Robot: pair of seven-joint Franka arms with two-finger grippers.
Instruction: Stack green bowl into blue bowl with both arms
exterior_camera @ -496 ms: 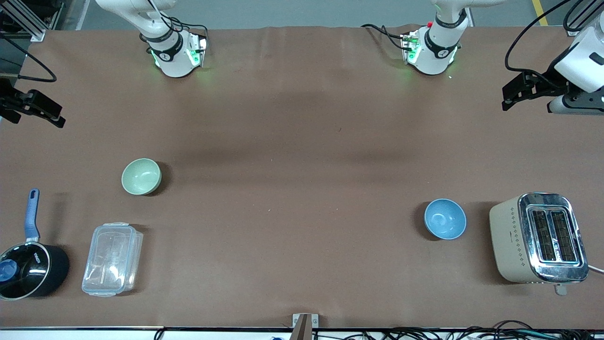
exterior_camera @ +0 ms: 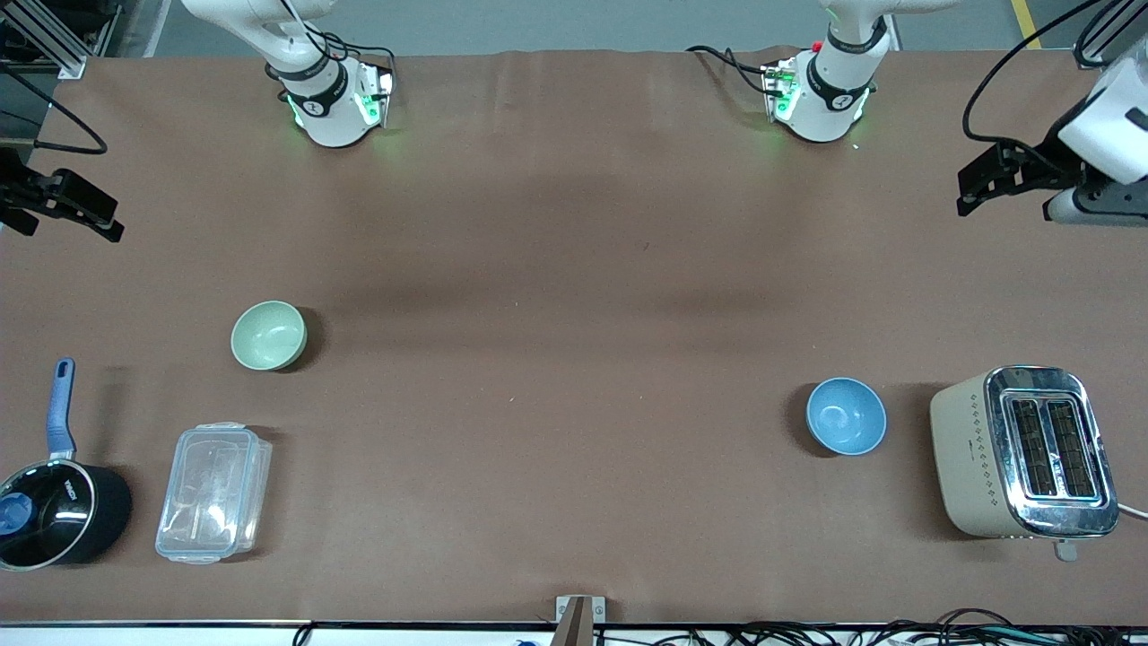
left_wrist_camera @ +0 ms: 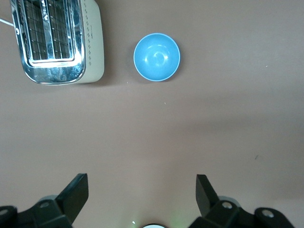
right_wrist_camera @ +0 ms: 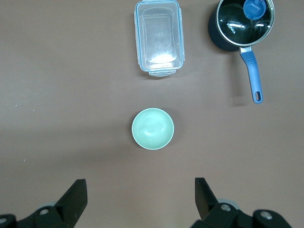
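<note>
The green bowl (exterior_camera: 269,335) stands upright on the brown table toward the right arm's end; it also shows in the right wrist view (right_wrist_camera: 153,128). The blue bowl (exterior_camera: 846,415) stands upright toward the left arm's end, beside the toaster, and shows in the left wrist view (left_wrist_camera: 156,57). My right gripper (exterior_camera: 94,220) hangs high over the table's edge at the right arm's end, open and empty (right_wrist_camera: 141,185). My left gripper (exterior_camera: 978,179) hangs high over the edge at the left arm's end, open and empty (left_wrist_camera: 142,183). Neither gripper is near a bowl.
A cream and chrome toaster (exterior_camera: 1022,453) stands beside the blue bowl at the left arm's end. A clear lidded plastic box (exterior_camera: 213,492) and a black saucepan with a blue handle (exterior_camera: 58,516) lie nearer the front camera than the green bowl.
The left arm's hand has shifted slightly away from the robots' bases and toward the table's end. The right arm and both bowls have not moved.
</note>
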